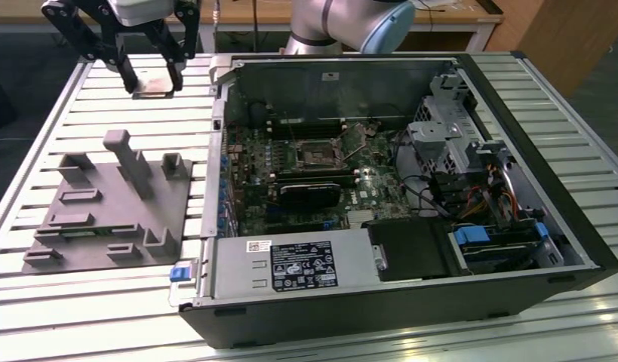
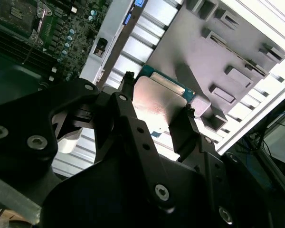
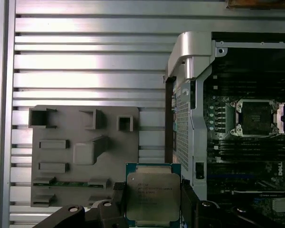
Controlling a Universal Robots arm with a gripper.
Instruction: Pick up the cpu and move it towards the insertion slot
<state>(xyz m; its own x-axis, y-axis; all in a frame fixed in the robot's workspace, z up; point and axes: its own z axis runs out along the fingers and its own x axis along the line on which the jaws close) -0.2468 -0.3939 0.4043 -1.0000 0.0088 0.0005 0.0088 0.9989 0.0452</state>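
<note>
My gripper [image 1: 154,81] hangs above the slatted table at the far side of the exterior view's left, shut on the cpu [image 1: 154,93]. The cpu [image 3: 153,196] is a flat square chip with a silvery top and a green rim, and the two black fingers [image 3: 189,202] press on its opposite edges. Its shiny metal face [image 2: 157,105] also shows between the fingers in the second wrist view. The insertion slot [image 1: 320,153], a square socket with a dark centre and a silver frame, sits on the motherboard inside the open computer case; the first wrist view shows the slot [image 3: 256,117] too.
A grey plastic fixture block [image 1: 107,204] with upright posts lies on the table at the exterior view's left. The open computer case [image 1: 550,158] takes up the right, with a black card [image 1: 309,194], a power supply [image 1: 288,265] and cables inside. The case's metal corner [image 3: 190,57] stands between the gripper and the slot.
</note>
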